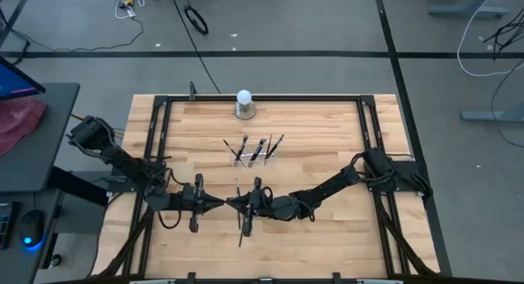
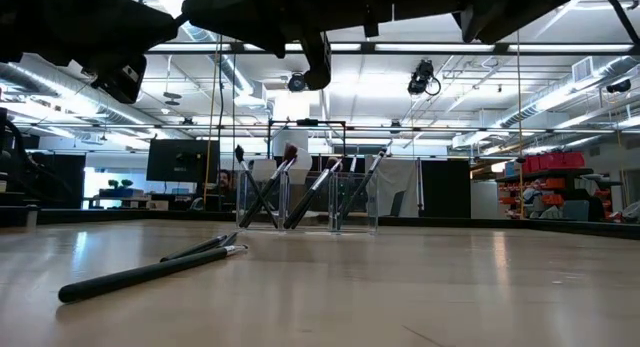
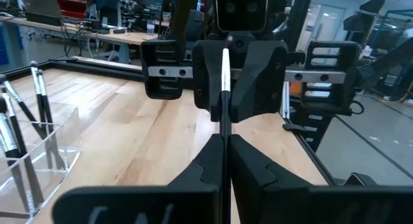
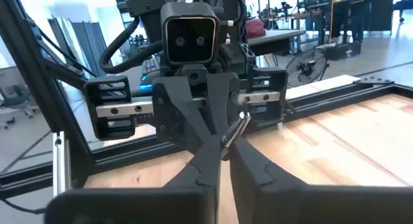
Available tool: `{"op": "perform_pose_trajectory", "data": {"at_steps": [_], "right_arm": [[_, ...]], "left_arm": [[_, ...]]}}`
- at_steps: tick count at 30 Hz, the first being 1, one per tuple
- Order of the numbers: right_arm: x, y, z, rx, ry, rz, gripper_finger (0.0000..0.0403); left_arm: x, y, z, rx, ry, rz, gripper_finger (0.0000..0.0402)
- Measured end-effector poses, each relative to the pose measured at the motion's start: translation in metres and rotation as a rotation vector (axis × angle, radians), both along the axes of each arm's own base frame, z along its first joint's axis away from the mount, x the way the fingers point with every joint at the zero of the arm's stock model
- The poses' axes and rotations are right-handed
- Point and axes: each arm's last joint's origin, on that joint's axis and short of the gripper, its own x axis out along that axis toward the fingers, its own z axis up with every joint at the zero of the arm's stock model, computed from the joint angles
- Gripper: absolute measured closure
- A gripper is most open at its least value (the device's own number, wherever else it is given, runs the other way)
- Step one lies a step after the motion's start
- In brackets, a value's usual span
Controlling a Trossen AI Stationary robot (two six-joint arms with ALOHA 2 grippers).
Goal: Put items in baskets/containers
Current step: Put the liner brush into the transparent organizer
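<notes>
While left gripper and right gripper meet tip-to-tip near clear holder, both pinch one makeup brush; two brushes lie beyond.

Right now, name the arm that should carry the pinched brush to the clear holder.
Right, probably. Both grip one brush mid-table, but the right pincer sits nearly in line with the clear holder; the left pincer lies farther off to the side.
</notes>
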Motion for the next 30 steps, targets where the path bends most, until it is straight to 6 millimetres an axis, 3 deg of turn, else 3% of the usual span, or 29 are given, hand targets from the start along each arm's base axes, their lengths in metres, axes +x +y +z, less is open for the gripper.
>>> {"op": "perform_pose_trajectory", "data": {"at_steps": [12, 15, 19, 22, 25, 30], "right_arm": [[0.002, -0.004, 0.003, 0.011, -0.024, 0.042, 0.0307], [0.003, -0.005, 0.003, 0.006, -0.022, 0.057, 0.032], [0.003, -0.005, 0.003, -0.019, -0.023, 0.059, 0.038], [0.001, -0.004, 0.006, -0.036, -0.005, 0.058, 0.0386], [-0.005, -0.008, 0.02, -0.044, 0.073, 0.013, 0.0386], [-0.032, -0.03, 0.066, -0.068, 0.248, -0.169, 0.0393]], "left_arm": [[0.0, 0.0, 0.0, -0.004, 0.0, 0.002, 0.0385], [0.0, 0.0, 0.0, -0.005, 0.0, 0.002, 0.0384], [0.0, 0.0, 0.0, -0.007, 0.0, 0.002, 0.0373], [0.0, 0.0, -0.001, 0.002, 0.007, 0.003, 0.0356], [0.0, 0.001, -0.004, 0.021, 0.031, 0.02, 0.0326], [-0.001, 0.002, -0.011, 0.023, 0.088, 0.046, 0.0265]]}}
